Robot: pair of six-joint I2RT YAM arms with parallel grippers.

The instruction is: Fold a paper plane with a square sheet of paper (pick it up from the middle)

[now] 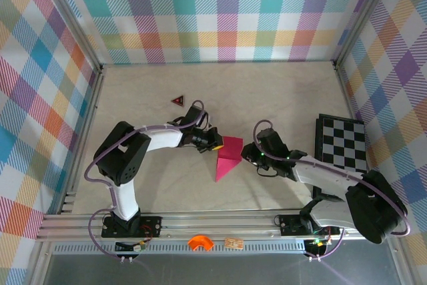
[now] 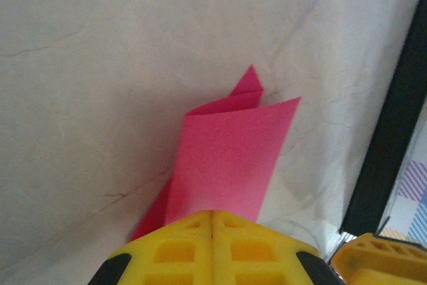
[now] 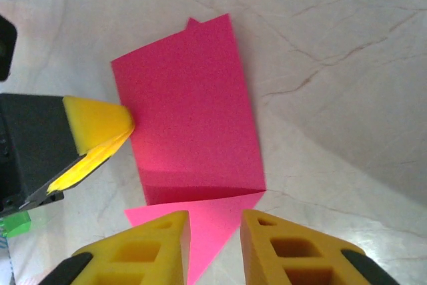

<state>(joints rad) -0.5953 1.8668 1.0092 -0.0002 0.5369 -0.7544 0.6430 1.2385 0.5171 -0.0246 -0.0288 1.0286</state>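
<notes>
Yellow moulded left fingers (image 2: 173, 251) pinch shut on creased, matte pink paper (image 2: 227, 158); right fingers (image 3: 153, 251) stand apart, holding nothing.

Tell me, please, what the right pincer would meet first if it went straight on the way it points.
Most likely the folded pink paper: its pointed corner lies between the fingers of the open right pincer, though height is unclear.

paper (image 2: 227, 151) near edge hidden by left pincer (image 2: 212, 221), orange bit (image 1: 199, 242) unclear
</notes>
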